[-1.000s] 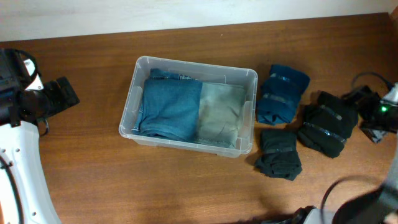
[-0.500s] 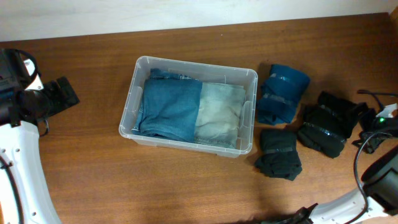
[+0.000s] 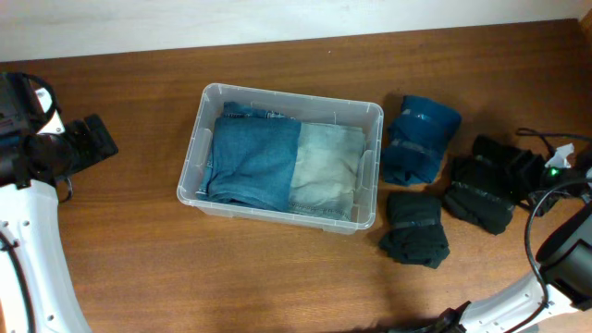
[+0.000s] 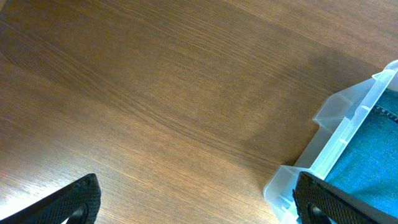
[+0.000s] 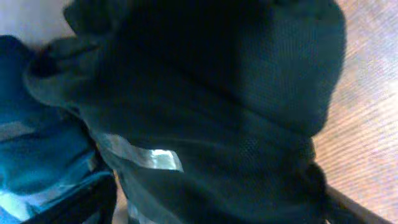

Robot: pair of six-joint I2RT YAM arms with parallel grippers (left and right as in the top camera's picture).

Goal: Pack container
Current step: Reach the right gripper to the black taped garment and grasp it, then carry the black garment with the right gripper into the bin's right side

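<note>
The container (image 3: 193, 159) stood at centre frame on the bench (image 3: 129, 250), holding a blue cloth (image 3: 252, 162) and a pale green cloth (image 3: 324, 168) side by side. Right of it lay a blue bundle (image 3: 421, 137) and two black bundles, one at lower right (image 3: 416, 228), one further right (image 3: 479, 194). The left end effector (image 4: 196, 202) hung at far left, fingers wide apart, clear of the container. The right end effector (image 5: 217, 205) had its fingers spread either side of the further black bundle; contact could not be determined.

On your wooden table (image 3: 120, 240) you'll see three rolled cloth bundles close together — a blue bundle (image 3: 421, 139), a black bundle (image 3: 414, 228) near it, and a second black bundle (image 3: 481, 192) alongside.
</note>
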